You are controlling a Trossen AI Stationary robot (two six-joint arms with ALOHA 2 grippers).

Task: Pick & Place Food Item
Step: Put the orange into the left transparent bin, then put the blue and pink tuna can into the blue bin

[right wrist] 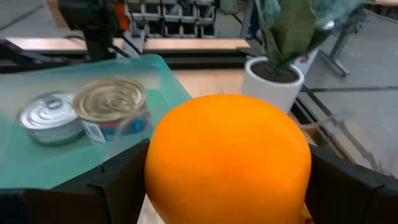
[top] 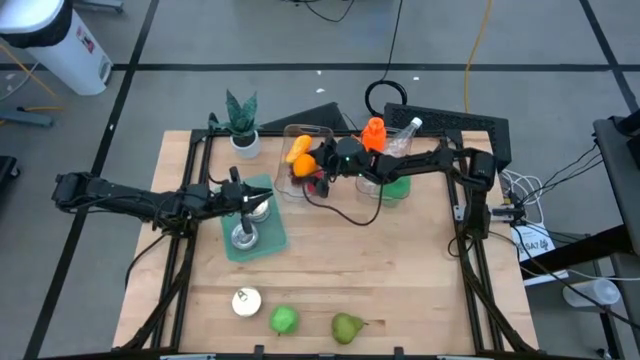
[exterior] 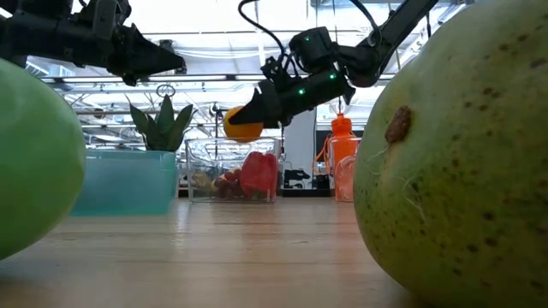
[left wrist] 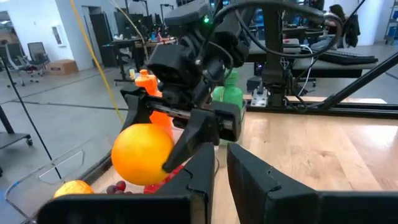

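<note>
Right gripper [top: 312, 163]: clamped wide on an orange [top: 300, 162], one finger each side of the fruit; the round body bulges well past the pads in the right wrist view.
Orange: held up in the air over the clear plastic bin [top: 285, 185] at the back of the table, clear of the wood below.
Bin contents: red fruit, grapes I think, and another orange-yellow piece [top: 297, 146]; the low view shows the held fruit hanging just above the bin's rim.
Left gripper [top: 243, 200]: fingers together, holding nothing; it hovers over the teal tray [top: 262, 243], which carries two tin cans [top: 243, 236].
Slip risk: the skin is smooth and curved and the fingers touch it on narrow patches; a jolt of the arm could roll it out, and it would likely bounce on the table and run off.
Collision risk: the two grippers stand near each other, tray beside bin; if the fruit is bound for the tray, the left arm sits in the way, and the cans could be knocked over.
Snag risk: the right arm's own black cable [top: 345, 212] loops through the air beside it; a sweep might catch it.
Bystanders: a potted plant [top: 242, 122] just beside the tray; a green apple [top: 284, 320] and a pear [top: 346, 326] at the front edge, well apart from all this.
</note>
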